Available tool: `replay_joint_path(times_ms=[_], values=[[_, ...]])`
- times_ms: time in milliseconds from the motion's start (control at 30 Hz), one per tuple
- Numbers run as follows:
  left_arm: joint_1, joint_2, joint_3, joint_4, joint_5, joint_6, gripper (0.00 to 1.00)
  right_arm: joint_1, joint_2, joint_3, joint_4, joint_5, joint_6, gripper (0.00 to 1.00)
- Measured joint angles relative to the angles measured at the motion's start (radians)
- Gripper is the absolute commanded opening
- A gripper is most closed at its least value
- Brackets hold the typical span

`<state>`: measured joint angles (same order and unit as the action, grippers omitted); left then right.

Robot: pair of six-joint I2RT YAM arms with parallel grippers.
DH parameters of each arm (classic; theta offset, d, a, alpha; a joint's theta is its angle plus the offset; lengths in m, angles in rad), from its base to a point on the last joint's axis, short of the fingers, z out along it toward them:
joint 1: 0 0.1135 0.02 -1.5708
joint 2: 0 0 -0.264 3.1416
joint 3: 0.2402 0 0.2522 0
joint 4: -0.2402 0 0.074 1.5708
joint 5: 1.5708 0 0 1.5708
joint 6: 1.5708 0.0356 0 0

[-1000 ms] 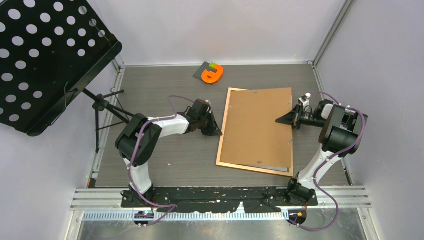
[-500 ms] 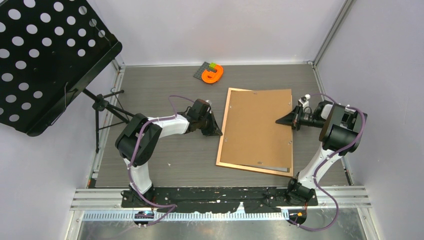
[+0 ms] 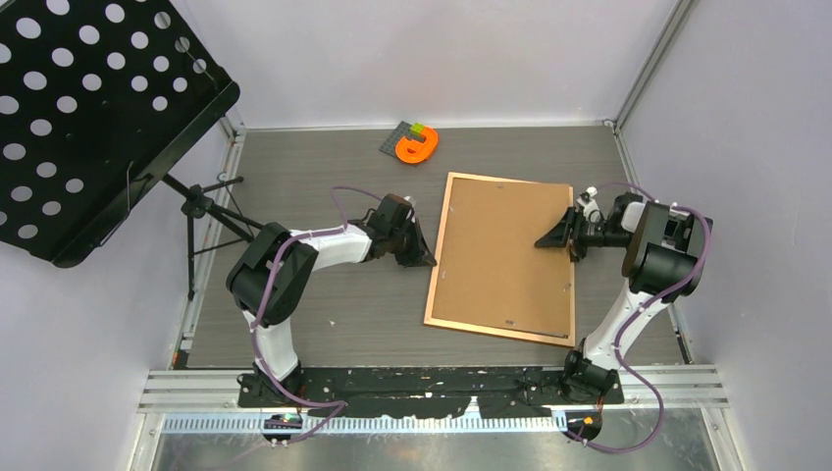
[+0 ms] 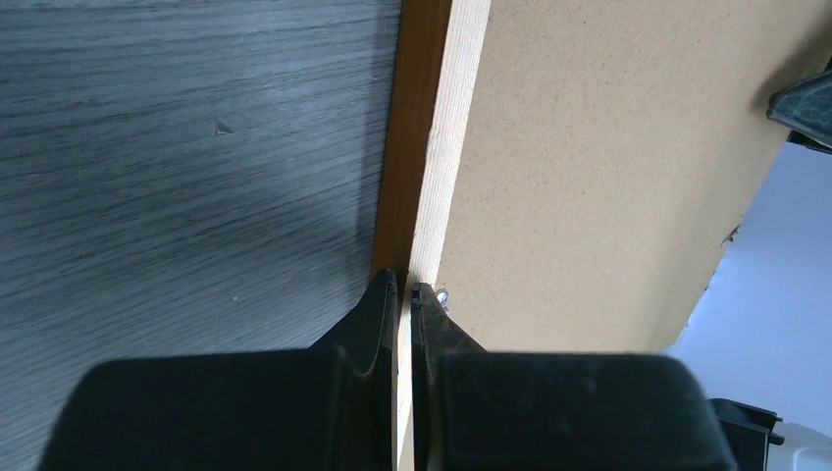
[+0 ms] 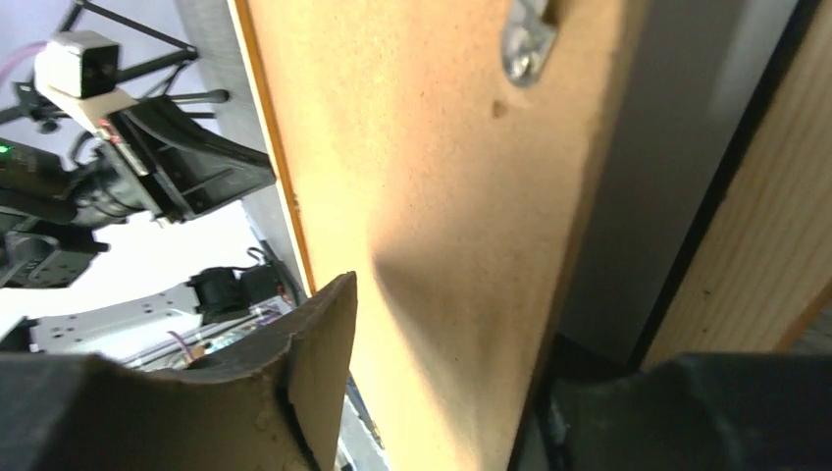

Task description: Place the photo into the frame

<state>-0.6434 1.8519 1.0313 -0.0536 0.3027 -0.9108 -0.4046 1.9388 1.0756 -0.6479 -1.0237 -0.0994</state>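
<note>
**On the table, the frame lies face down with its back not yet closed**

Across the grey table [image 3: 324,294], between the two arms, the frame [image 3: 500,333] lies flat with its back upward. The brown backing board [image 3: 505,255] is not fully inside its rails, its right side still raised, but covers the opening nearly edge to edge. The photo shows in no view. If it is already in the frame, the board hides it, so I cannot tell.

The left gripper [image 3: 429,260] sits at the frame's left rail. Its wrist view shows the fingers pinched narrow on the pale wooden edge, steadying it against the table. The right gripper [image 3: 551,234] reaches in over the right rail. Its fingers stand well apart with the board's edge between them, and they do not look clamped on it. Whether a pad touches the board I cannot tell. A small metal tab [image 5: 525,34] shows on the board in the right wrist view.

By my reading, the step in hand is seating the backing board, late in the task. The next move calls for the right fingers to draw clear without lifting the board. The board then needs pressing flat and the tabs turning while the left grip keeps the frame from sliding.
</note>
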Motion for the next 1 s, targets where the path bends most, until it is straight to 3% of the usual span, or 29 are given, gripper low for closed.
replay_joint_path(times_ms=[300,1000], values=[[0.0,0.0,0.0,0.0,0.0,0.002,0.0,0.04,-0.085,0.01,-0.023,0.175,0.006,0.7],[-0.001,-0.001,0.0,0.0,-0.001,0.008,0.0,0.111,-0.206,0.082,-0.144,0.504,-0.048,0.73]])
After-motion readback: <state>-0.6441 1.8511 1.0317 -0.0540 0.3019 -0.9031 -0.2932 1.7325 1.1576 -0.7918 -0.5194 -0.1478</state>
